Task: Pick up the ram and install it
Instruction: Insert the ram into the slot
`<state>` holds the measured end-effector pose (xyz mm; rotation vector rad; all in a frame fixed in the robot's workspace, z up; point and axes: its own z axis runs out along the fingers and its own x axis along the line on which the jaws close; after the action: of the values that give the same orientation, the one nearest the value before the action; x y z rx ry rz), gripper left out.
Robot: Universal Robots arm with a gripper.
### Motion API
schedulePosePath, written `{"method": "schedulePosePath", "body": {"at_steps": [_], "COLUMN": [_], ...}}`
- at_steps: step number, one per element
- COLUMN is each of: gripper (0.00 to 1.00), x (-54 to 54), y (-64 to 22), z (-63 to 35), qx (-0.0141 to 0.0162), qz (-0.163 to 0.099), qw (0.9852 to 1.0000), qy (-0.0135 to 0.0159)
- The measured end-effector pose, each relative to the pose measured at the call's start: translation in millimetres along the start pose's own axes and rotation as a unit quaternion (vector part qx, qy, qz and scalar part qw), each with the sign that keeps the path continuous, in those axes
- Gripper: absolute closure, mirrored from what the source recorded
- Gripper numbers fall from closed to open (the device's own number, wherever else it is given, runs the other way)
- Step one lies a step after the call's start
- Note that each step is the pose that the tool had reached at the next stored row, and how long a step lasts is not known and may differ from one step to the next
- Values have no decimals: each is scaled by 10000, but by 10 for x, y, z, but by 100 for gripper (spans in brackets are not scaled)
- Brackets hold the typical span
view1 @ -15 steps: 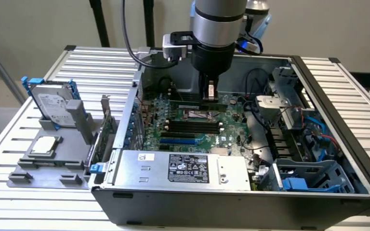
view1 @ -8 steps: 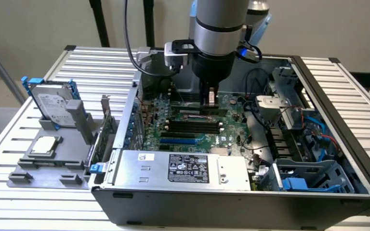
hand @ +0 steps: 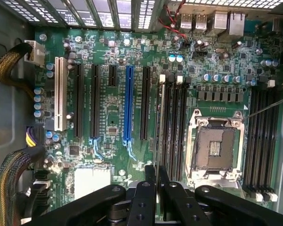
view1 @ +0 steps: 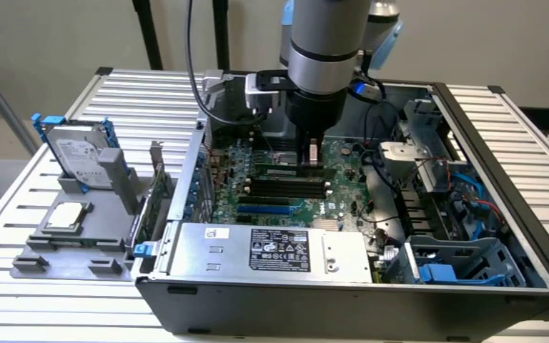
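On my feed I see the open computer case on a slatted table, its power supply along the near wall. Outside it, a grey tray carries a hard drive in a blue frame and a processor.

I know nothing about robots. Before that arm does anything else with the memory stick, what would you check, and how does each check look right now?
1. Grip on the ram: ok. The gripper is shut on it, edge-on in the wrist view.
2. Ram parallel to the black memory slots: ok.
3. Slot under the ram free: cannot tell, the stick hides it.
4. Slot latches open: cannot tell.
5. Braided cables out of the way: ok, they lie at the board's edge, apart from the slots.
6. Processor socket untouched: ok, it sits beside the slots, apart from the gripper.
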<state>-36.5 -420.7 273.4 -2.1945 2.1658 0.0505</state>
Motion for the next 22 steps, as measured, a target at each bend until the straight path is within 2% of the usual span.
{"method": "schedulePosePath", "body": {"at_steps": [9,15,22], "gripper": [86,86,86], "x": [-2,-77,-94], "y": [3,4,11], "z": [163,278,344], "qx": [-1,-1,-13], "qz": [-4,-26,-171], "qw": [10000,10000,9999], "qy": [0,0,21]}}
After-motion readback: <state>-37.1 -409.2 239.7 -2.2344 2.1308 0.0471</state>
